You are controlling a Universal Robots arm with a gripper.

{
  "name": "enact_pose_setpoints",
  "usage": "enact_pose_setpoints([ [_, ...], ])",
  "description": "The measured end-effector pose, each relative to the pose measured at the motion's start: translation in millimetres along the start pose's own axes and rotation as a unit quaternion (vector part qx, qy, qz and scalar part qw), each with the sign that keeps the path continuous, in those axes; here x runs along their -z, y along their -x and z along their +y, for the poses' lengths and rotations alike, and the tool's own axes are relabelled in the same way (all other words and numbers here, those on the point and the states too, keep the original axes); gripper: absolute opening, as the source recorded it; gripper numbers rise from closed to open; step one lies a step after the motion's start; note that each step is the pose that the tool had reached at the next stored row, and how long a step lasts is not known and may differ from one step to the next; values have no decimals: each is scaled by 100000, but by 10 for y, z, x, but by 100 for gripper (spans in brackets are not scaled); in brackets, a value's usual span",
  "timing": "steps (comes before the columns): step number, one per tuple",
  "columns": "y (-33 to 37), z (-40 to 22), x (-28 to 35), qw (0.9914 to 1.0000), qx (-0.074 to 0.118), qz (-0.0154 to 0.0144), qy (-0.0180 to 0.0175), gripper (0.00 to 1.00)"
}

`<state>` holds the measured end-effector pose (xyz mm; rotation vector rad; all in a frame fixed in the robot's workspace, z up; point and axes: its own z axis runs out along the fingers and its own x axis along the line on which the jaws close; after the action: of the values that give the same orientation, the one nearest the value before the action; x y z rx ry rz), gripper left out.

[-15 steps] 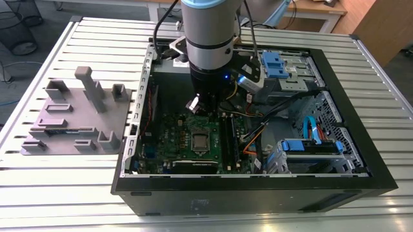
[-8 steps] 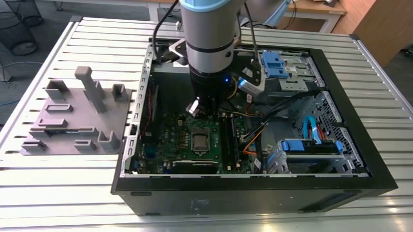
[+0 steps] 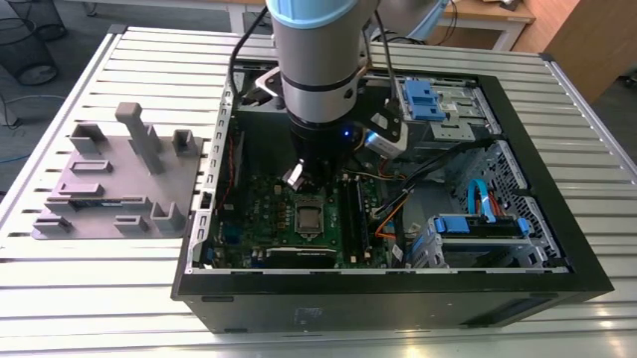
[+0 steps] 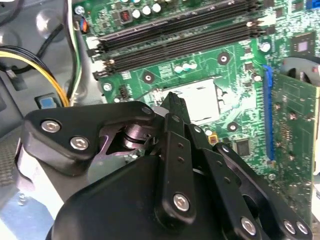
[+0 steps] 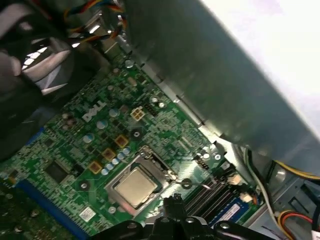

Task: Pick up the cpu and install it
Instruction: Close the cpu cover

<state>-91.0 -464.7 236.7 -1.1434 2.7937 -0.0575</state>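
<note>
Grey parts holder [image 3: 115,186] on slatted table [image 3: 60,298] at exterior view's left, open computer case [image 3: 398,291], gripper [image 3: 310,181] above motherboard [image 3: 261,216], fingers closed on nothing, cpu [image 5: 134,185] seated in socket [image 5: 150,159], blue drive caddies [image 3: 478,225] rightward.

open computer case [image 3: 587,287], green motherboard [image 3: 261,224], grey fixture tray [image 3: 115,186]

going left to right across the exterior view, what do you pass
grey fixture block → green motherboard → cpu sitting in its socket, below the tool → orange cables → blue drive bracket
</note>
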Motion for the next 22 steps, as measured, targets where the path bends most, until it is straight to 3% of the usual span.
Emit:
enact_pose_setpoints([
  [3,-37,12,4,100000,112,-74,-51,11],
  [6,-38,14,4,100000,126,-85,-52,11],
  [10,-35,11,50,100000,124,-79,-54,11],
  [19,-34,10,54,100000,127,-84,-53,11],
  [22,-31,8,88,100000,116,-80,-43,11],
])
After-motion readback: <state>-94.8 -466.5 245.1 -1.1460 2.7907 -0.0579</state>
